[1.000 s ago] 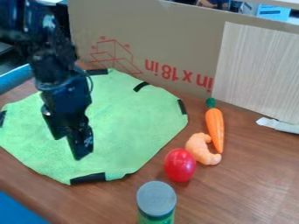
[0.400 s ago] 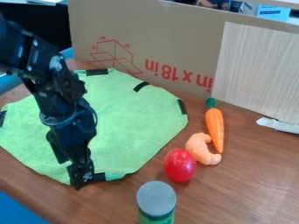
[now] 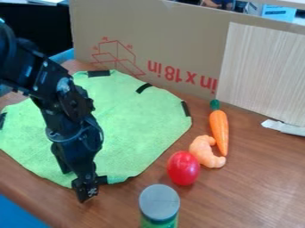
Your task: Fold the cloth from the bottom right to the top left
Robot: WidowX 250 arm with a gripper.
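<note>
The black gripper hangs at the lower left, over the front edge of the cloth where a black tape strip sits. Its tip extends a little past that edge, over the wood. The light green cloth lies spread flat, with black strips around its rim. The arm hides part of the cloth's left half and some of the front strip. Whether the gripper touches the cloth is not clear.
Right of the cloth are a red tomato-like toy, an orange shrimp toy and a carrot. A grey-lidded jar stands in front. A cardboard wall rises behind.
The gripper has moved from above the cloth's left-centre toward the camera, to its front edge, and most recently slightly farther forward and right. The cloth looks unchanged.
</note>
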